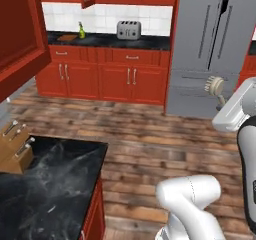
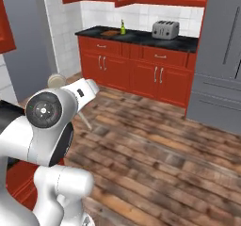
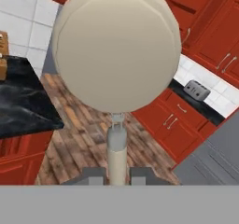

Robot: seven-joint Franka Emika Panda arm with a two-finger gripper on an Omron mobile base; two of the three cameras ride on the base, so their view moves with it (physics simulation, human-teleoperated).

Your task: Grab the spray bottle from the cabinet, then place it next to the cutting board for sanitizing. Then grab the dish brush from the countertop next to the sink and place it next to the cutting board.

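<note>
Carrying the dish brush [image 3: 116,50] in the air over the wooden floor [image 1: 150,134], our gripper [image 3: 116,175] has its jaws pressed tight on the brush's pale handle.

In the hand view we see the round cream bristle head standing up from the handle, which runs down between our two dark finger tips. In the left base view the brush head [image 1: 215,86] shows in front of the grey fridge [image 1: 210,49]. On the far countertop [image 1: 150,41] the spray bottle [image 1: 81,31] stands just beside the cutting board [image 1: 68,36], with a silver toaster [image 1: 128,30] further along. A near black counter [image 1: 50,184] with a knife block [image 1: 15,149] lies at our lower left.
</note>
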